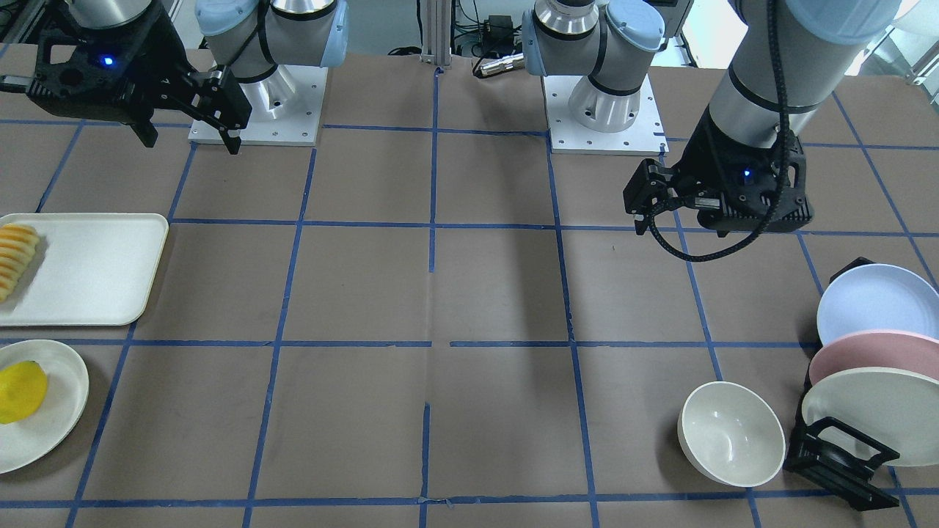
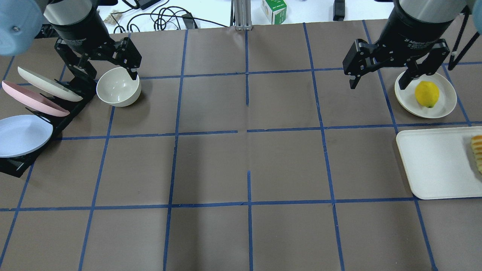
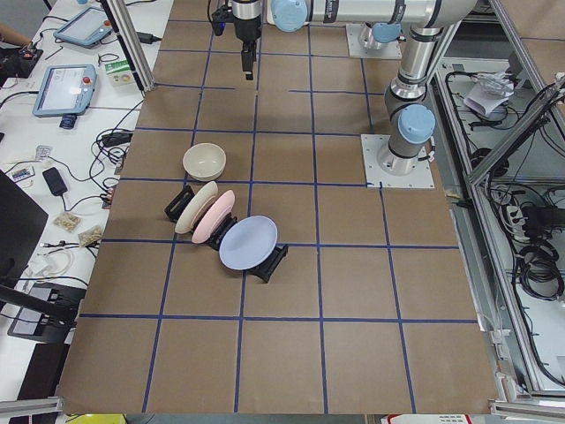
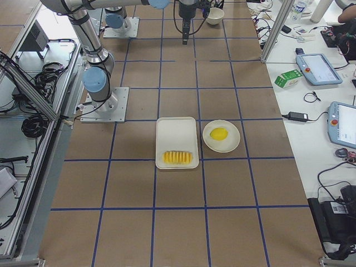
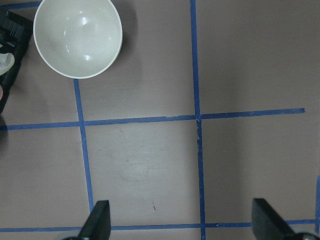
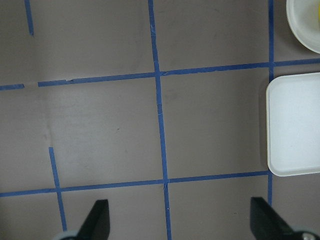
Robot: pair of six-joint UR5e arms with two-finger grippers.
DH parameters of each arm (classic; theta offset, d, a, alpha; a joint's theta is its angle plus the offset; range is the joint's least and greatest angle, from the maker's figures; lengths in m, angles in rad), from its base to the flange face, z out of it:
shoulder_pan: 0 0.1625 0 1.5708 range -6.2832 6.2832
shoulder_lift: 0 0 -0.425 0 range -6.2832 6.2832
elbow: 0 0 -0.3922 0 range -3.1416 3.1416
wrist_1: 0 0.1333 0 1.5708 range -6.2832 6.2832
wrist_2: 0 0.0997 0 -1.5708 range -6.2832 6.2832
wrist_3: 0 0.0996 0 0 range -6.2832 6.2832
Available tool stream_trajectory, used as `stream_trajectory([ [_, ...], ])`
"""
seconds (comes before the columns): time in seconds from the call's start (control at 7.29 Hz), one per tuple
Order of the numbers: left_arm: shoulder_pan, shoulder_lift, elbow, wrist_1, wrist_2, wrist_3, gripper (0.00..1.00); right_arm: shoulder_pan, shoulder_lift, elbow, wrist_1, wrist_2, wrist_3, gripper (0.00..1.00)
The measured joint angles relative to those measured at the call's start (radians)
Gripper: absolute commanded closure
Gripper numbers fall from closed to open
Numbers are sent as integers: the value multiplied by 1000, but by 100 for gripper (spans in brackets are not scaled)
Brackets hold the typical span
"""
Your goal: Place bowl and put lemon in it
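Observation:
The cream-white bowl (image 2: 118, 88) stands upright and empty on the table at the far left, beside the plate rack; it also shows in the front view (image 1: 731, 433) and the left wrist view (image 5: 77, 37). My left gripper (image 2: 107, 71) hangs open and empty above the table close to it (image 5: 182, 222). The yellow lemon (image 2: 426, 94) lies on a flat cream plate (image 2: 446, 107) at the far right, also seen in the front view (image 1: 20, 391). My right gripper (image 2: 377, 84) is open and empty, raised just left of that plate (image 6: 181, 222).
A black rack (image 2: 22, 163) holds blue, pink and cream plates left of the bowl. A white tray (image 2: 433, 165) with ridged sliced food (image 2: 477, 150) lies nearer the robot than the lemon plate. Blue tape lines grid the brown table.

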Motion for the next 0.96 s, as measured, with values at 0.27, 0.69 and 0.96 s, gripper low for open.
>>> stream_trajectory([
  [0.27,0,2,-1,-1,1,-1,0,0,1,0,-2,0,-1,0],
  [0.69,-6,25,-3,-21,-1,-7,0,-7,3,2,-6,-1,-6,0],
  [0.96,-8,19,-2,-28,-37,3,0,-70,6,9,-5,-1,-9,0],
])
